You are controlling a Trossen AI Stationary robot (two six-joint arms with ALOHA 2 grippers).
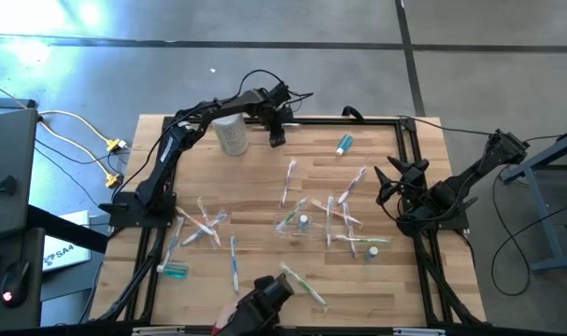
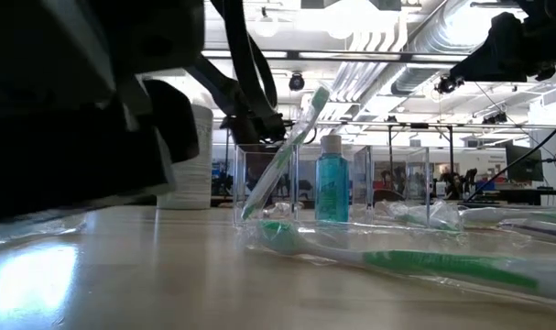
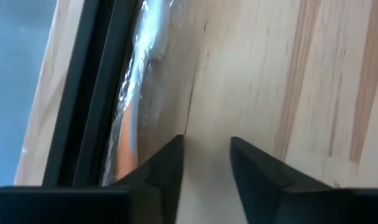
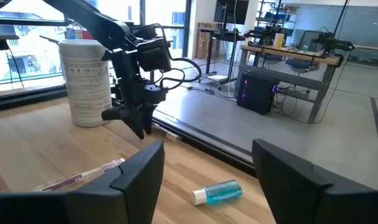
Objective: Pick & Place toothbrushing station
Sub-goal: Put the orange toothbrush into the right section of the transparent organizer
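Top centre of high view: left gripper (image 1: 276,138) by white cylinder (image 1: 232,133), fingers parted, gripping nothing.
Right gripper (image 1: 392,182): right edge, open.
Toothbrushes (image 1: 292,180), tube (image 1: 344,144): scattered mid-table (image 1: 255,177).

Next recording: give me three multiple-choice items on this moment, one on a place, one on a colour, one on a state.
1. Where does the white cylinder stand?
A. At the far edge, beside the left gripper
B. At the near edge
C. Against the right arm's base

2. What colour is the tube lying ahead of the right gripper?
A. Red
B. Teal
C. Yellow

3. How do the right jaws stand?
A. Shut on a toothbrush
B. Shut on the tube
C. Open, holding nothing

Key:
1 A: the high view shows the cylinder at the far edge with the left gripper next to it.
2 B: the right wrist view shows the tube as teal with a white cap.
3 C: the right gripper has its jaws apart with nothing held.
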